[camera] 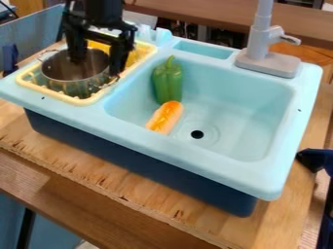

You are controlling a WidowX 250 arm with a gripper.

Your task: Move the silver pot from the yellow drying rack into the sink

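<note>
The gripper [97,67] stands wide at the toy sink's [146,138] upper-left corner, one finger over the metal pot's [53,69] inside, the other beside its right rim. An off-centre squeeze could tip the pot or snag its handle on the yellow dish rack [81,101] holding it. Beneath lies a wooden bench [84,171]; behind, a brown ledge [195,16].

The black gripper [98,67] is at the metal pot [57,72], its fingers apart, one reaching inside. The pot sits in a yellow dish rack [81,101] on the left of the light-blue sink [253,107]. In the basin, a green pepper [168,83] lies behind an orange-and-white food piece [165,117], near the drain [197,134]. A gray faucet [267,61] stands behind.
</note>
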